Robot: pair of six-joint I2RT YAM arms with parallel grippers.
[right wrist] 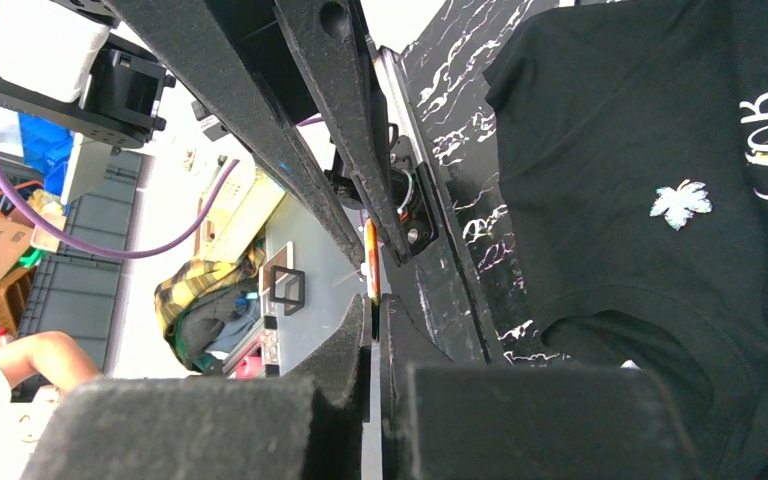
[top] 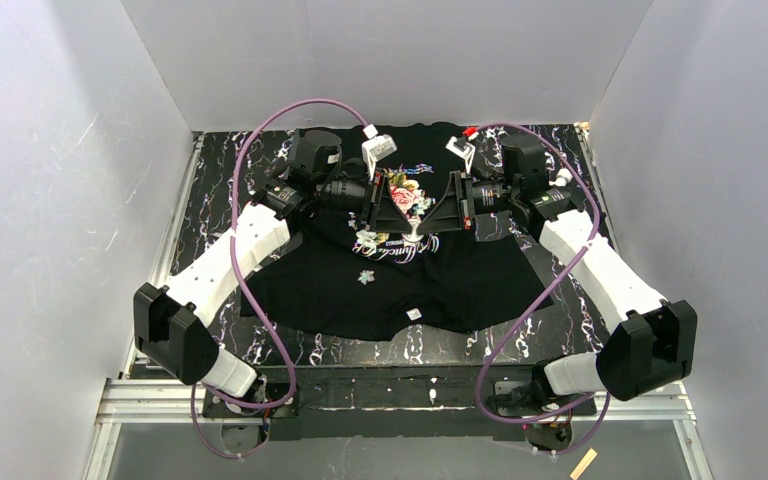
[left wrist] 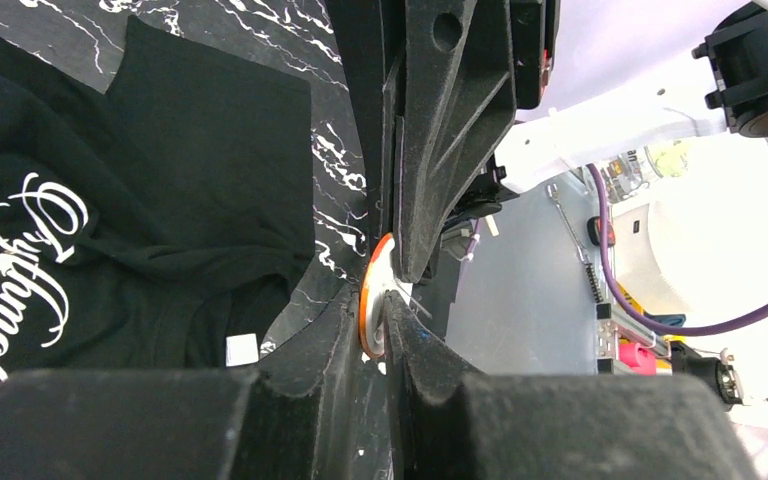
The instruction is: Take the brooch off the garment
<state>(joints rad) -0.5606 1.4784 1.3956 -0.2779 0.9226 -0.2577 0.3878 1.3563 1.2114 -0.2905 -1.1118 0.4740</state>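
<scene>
From above, my left gripper (top: pixel 410 217) and right gripper (top: pixel 426 217) meet tip to tip over the far half of the garment (top: pixel 400 295). In my left wrist view, my left fingers (left wrist: pixel 340 340) pinch the round orange-rimmed brooch (left wrist: pixel 374 296), lifted off the garment. In my right wrist view, my right fingers (right wrist: pixel 345 345) are clamped nearly together on its edge.

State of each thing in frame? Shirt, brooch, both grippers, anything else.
Shirt: spread out, print up, slightly rumpled.
Brooch: orange-rimmed disc, clear of the shirt, pinched between both grippers.
Left gripper: shut on brooch.
Right gripper: shut on brooch's edge.
Leaf: on the shirt front, untouched.
</scene>
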